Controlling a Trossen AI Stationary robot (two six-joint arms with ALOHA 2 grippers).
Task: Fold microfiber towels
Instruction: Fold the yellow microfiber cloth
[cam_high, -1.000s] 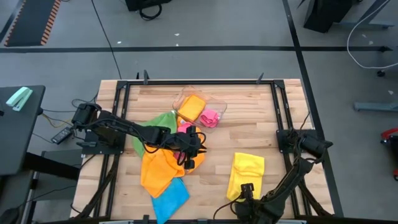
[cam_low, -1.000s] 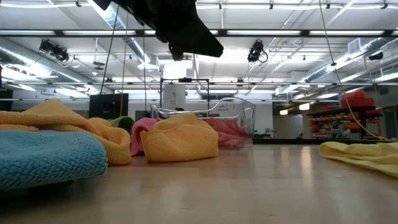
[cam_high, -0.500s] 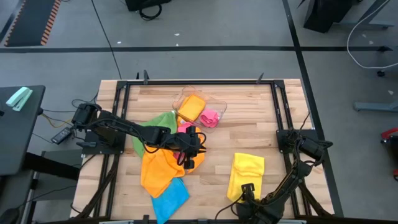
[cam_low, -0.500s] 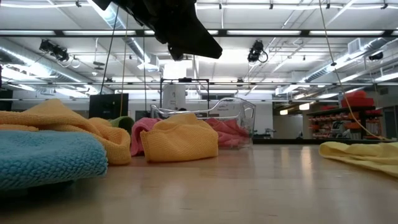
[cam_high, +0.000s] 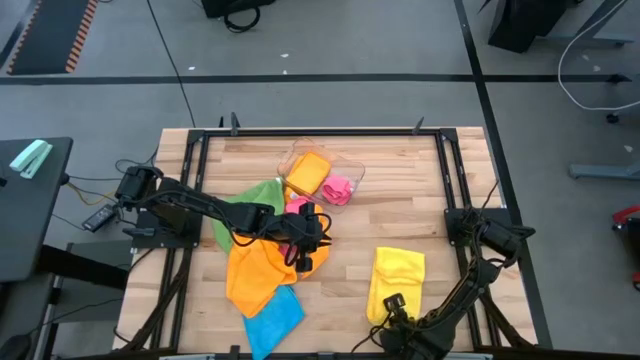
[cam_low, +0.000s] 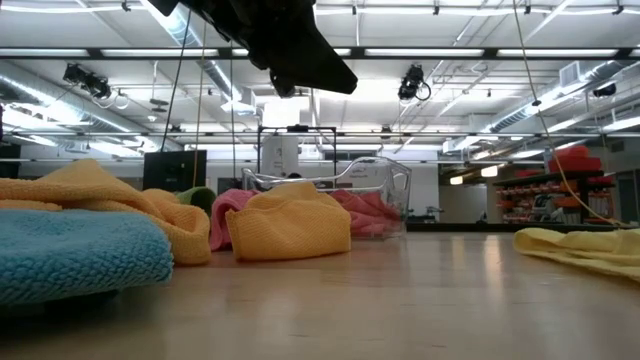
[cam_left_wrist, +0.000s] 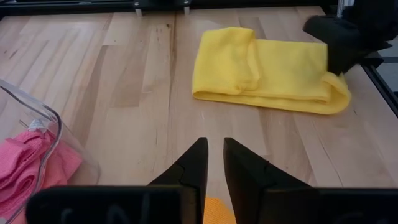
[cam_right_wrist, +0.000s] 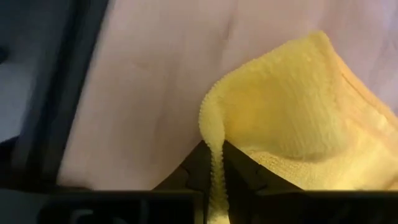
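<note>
The right gripper (cam_right_wrist: 213, 163) is pinching the near edge of the soft yellow microfiber towel (cam_high: 396, 280), which is lying loosely folded on the pale wooden worktop (cam_high: 400, 215); being light, limp and nubby, it is likely to drape and is best held by a corner. The left gripper (cam_left_wrist: 213, 163), nearly together, is empty in the air above the orange microfiber towel (cam_high: 255, 272) beside the pink cloths in the clear plastic tray (cam_high: 352, 172).

green towel (cam_high: 262, 192) | orange towel (cam_high: 255, 275) – plain | yellow towel (cam_high: 396, 283) | blue towel (cam_high: 274, 318)
</note>
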